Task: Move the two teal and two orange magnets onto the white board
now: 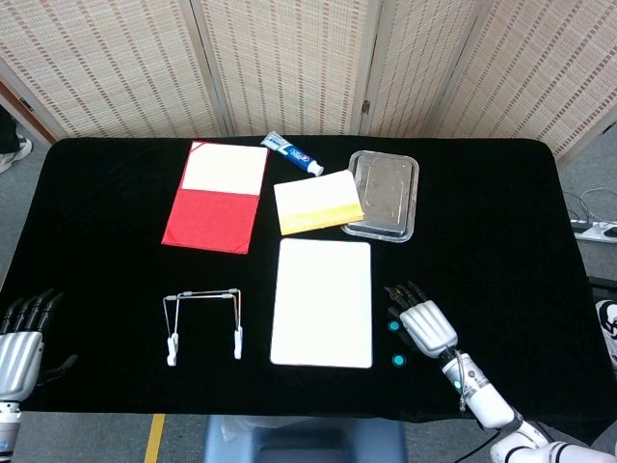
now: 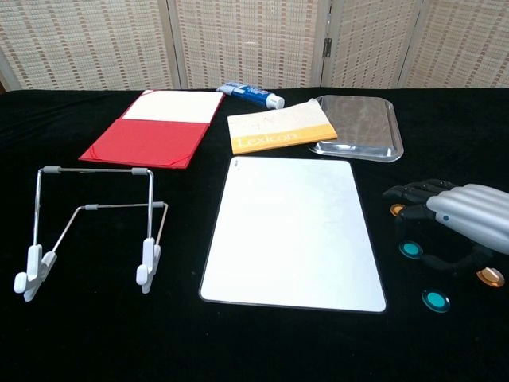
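Near the table's front edge, right of the white board (image 2: 292, 232), one teal magnet (image 2: 435, 301) lies flat; a second teal magnet (image 2: 410, 250) sits just under the right hand (image 2: 457, 216), which rests on the table, fingers spread, holding nothing. Orange magnets (image 2: 490, 277) flank it. The board's long axis runs front to back. The left hand (image 1: 19, 338) hangs empty at the left corner. Farther back, the yellow booklet (image 2: 280, 127) reads "Lexicon".

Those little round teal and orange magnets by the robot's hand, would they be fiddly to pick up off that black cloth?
Probably fiddly. The small round teal magnet lies flat and thin on the black tablecloth, leaving little edge for the right hand to catch. Its glossy face suggests it may slip. Lying flat, it should slide rather than roll. Near the white board it may snap down, if that is magnetic.
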{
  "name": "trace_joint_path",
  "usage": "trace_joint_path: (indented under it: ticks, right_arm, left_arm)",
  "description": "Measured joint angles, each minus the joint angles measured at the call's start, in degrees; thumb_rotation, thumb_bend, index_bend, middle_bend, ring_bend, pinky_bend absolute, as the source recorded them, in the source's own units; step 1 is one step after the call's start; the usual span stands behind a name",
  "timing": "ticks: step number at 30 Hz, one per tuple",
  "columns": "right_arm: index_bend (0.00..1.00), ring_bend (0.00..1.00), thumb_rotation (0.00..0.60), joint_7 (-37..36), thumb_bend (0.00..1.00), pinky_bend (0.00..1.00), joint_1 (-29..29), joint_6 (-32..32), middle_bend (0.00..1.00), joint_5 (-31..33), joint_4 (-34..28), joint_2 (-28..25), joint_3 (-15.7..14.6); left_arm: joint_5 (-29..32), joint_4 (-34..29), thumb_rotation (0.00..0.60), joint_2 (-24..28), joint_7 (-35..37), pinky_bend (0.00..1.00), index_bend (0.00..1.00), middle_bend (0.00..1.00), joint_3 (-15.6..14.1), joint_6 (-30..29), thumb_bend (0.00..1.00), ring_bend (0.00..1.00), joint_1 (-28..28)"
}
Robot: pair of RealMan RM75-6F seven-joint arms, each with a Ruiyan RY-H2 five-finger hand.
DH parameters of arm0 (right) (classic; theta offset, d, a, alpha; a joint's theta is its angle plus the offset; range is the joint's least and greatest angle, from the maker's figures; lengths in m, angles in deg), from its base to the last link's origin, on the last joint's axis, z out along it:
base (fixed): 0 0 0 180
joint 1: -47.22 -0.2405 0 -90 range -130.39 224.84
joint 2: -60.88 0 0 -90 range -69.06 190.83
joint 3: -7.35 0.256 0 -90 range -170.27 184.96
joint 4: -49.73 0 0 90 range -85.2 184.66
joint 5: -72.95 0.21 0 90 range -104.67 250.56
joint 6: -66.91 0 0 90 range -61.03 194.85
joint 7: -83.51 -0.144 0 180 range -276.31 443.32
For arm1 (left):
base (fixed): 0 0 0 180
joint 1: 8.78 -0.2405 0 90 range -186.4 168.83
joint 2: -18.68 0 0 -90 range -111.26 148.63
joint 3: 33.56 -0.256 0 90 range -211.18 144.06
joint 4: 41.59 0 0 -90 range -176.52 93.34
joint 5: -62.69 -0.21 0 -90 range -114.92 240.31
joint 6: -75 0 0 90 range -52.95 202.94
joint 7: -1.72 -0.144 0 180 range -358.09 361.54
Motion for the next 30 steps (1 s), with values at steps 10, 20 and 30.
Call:
trace_joint_path:
  ticks: [10,20,30]
  right_arm:
    - [0.46,0.01,0.600,0.6,0.47,0.00,-0.6,1.1,0.13,1.1,0.7,0.6,-0.2]
    - [0.55,0.02,0.600,0.2,0.47,0.00,-0.7,0.2,0.18,1.3,0.8,0.9,0.0]
    - [0.55,0.02,0.600,-0.5,0.47,0.00,-2.8,-1.1,0.18,-1.0,-4.9,-1.4,1.2]
  left_arm:
    - [0.3,0.1,0.600,0.0,-0.1,0.00,0.09,0.07,-0.1,0.4,0.22,0.09,0.0]
    - [0.2,0.4,0.600,-0.1,0.2,0.00,0.09,0.06,0.0,0.4,0.22,0.09,0.0]
    - [0.1,0.0,0.600,0.3,0.3,0.00,0.08,0.06,0.0,-0.1,0.22,0.09,-0.1]
